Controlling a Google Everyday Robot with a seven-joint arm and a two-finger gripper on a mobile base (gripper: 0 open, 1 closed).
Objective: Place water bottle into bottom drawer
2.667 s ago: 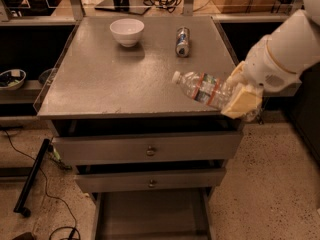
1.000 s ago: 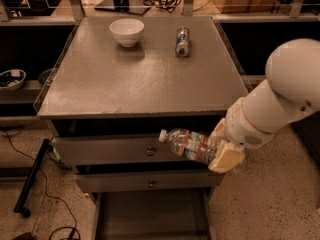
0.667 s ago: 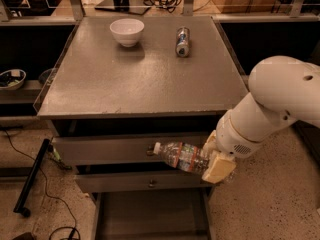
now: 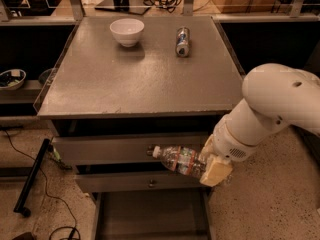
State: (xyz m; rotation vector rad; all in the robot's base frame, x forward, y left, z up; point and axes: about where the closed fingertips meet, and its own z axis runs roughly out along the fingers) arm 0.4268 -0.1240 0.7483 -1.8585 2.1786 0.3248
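Jaws clamped tight on the fat bottom end of the water bottle [image 4: 177, 160]. Gripper [image 4: 209, 168] hanging in front of the cabinet, over on the right side, about level with the gap between the top drawer front [image 4: 105, 149] and the middle drawer front [image 4: 120, 182]. Way lower than a couple of seconds back, when up at the right edge of the tabletop [image 4: 140, 84] with the bottle. Dropped a little more and slid left since a second ago, then barely budged from the last frame.

Bottle poking out to the left of the jaws, nearly level, white cap end tipped slightly up and overlapping the top drawer front near its knob. Not in the bottom drawer [image 4: 150, 216] yet. Pulled open down below, flat grey floor showing, well under the bottle.

Big white arm [image 4: 272, 109] curving in from the right. Up on the tabletop, same as before: white bowl [image 4: 127, 31] near the back, silver-blue can [image 4: 182, 41] lying on its side just right of it. Black cable [image 4: 30, 184] trailing on the speckled floor to the left.
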